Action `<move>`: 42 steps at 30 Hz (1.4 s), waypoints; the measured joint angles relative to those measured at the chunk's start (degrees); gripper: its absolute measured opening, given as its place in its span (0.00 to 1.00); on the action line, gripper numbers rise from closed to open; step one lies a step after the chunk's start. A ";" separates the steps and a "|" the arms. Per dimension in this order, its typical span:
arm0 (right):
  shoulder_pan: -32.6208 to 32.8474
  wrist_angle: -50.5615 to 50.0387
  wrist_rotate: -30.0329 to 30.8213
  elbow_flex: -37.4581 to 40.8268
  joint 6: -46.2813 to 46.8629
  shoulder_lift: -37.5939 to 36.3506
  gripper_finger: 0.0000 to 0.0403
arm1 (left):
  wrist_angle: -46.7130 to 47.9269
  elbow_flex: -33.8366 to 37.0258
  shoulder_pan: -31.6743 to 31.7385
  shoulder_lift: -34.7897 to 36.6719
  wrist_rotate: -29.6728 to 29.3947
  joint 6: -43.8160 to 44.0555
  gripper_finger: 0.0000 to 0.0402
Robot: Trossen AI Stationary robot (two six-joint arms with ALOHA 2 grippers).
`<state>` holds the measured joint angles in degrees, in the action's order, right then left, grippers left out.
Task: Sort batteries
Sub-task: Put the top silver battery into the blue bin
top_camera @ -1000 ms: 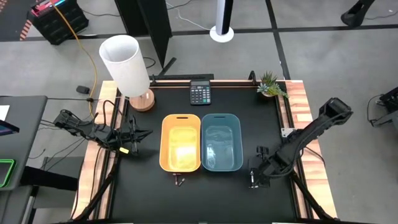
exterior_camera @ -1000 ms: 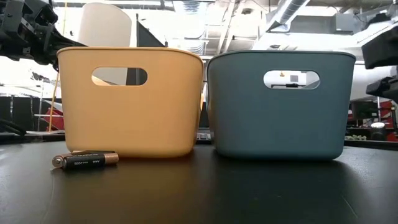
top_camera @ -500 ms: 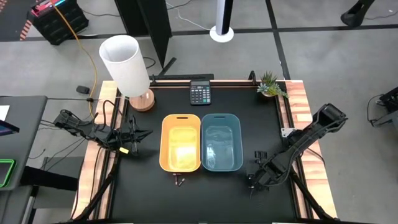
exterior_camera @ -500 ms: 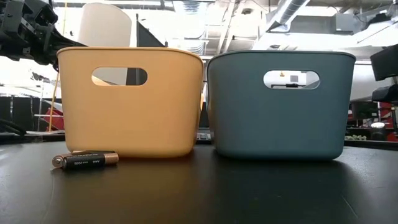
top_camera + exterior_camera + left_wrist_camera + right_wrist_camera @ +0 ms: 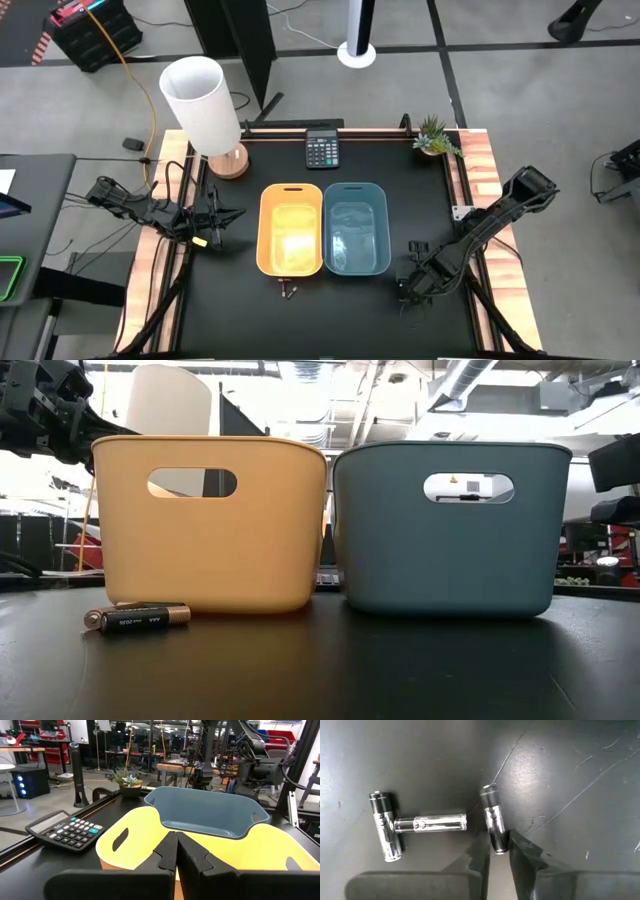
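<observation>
The right claw (image 5: 499, 851) is low over the black tabletop (image 5: 240, 300), at about 4 o'clock from the blue bin (image 5: 356, 228). In the right wrist view its two fingers stand a little apart, one on each side of the end of a silvery battery (image 5: 492, 817). I judge that the step in hand is to grasp this battery, and I cannot tell if the pads press it already.

To do it well, I think the claw should grip nearer the middle of the cylinder, across its round side. Held only at the tip, so smooth a thing may swing or slip out. It should then lift straight up, because two other silvery batteries (image 5: 402, 824) lie near, touching each other in a T shape.

The batteries are slim, glossy metal cylinders, and they will roll easily. The tabletop is matte and has fine scratches. The blue bin and the yellow bin (image 5: 291, 228) look like smooth plastic with rounded corners and slot handles. Two dark batteries (image 5: 289, 290), copper at the end, lie at 6 o'clock from the yellow bin.

The left claw (image 5: 176, 851), its fingers together, waits at 9 o'clock from the yellow bin.
</observation>
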<state>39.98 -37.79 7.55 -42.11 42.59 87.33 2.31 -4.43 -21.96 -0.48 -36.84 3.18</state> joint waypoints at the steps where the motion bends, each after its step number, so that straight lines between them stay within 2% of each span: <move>1: -0.02 -0.06 0.00 0.00 0.00 0.00 0.18 | 0.00 0.00 0.00 0.00 0.00 0.00 0.00; 15: -0.06 0.01 -0.14 0.07 0.48 0.02 0.03 | 0.00 0.00 0.00 0.01 0.02 0.07 0.00; 23: 0.05 -0.23 0.10 0.09 0.74 -0.30 0.02 | -0.02 0.00 0.00 0.01 0.02 0.05 0.00; 42: 0.53 -6.40 1.07 0.31 3.90 -6.39 0.02 | -0.09 0.02 -0.01 0.01 0.00 -0.20 0.00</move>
<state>40.51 -44.19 8.62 -41.80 46.49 80.94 2.22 -4.40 -21.97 -0.47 -36.84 2.98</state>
